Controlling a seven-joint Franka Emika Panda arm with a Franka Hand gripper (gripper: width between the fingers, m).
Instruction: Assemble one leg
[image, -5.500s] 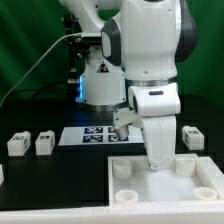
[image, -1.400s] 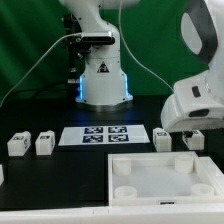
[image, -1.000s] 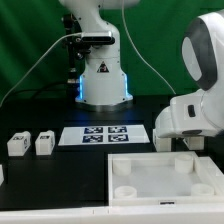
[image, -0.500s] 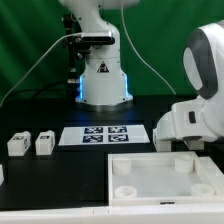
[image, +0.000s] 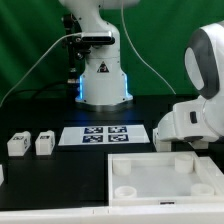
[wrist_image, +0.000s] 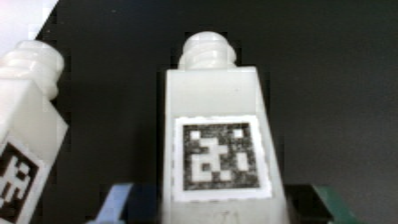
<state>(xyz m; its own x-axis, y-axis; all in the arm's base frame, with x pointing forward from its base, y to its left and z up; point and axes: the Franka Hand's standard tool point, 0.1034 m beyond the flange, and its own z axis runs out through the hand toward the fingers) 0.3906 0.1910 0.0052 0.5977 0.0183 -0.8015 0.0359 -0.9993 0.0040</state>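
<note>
In the wrist view a white leg (wrist_image: 217, 130) with a black-and-white tag lies straight between my fingers, its round peg pointing away. My gripper (wrist_image: 217, 202) is open, with a finger (wrist_image: 128, 200) on each side of the leg and a dark gap at both sides. A second leg (wrist_image: 29, 120) lies close beside it. In the exterior view my arm (image: 195, 118) is low at the right, behind the white tray (image: 120, 158), and hides the gripper and that leg. One leg (image: 163, 140) shows beside it. Two more legs (image: 17, 144) (image: 44, 143) stand at the left.
The marker board (image: 103, 135) lies in the middle of the black table. The robot base (image: 103, 80) stands behind it before a green backdrop. The tray with round corner sockets fills the front right.
The arm swung from over the tray to the exterior view's right and came down over the legs there. It has barely moved in the last half second.
</note>
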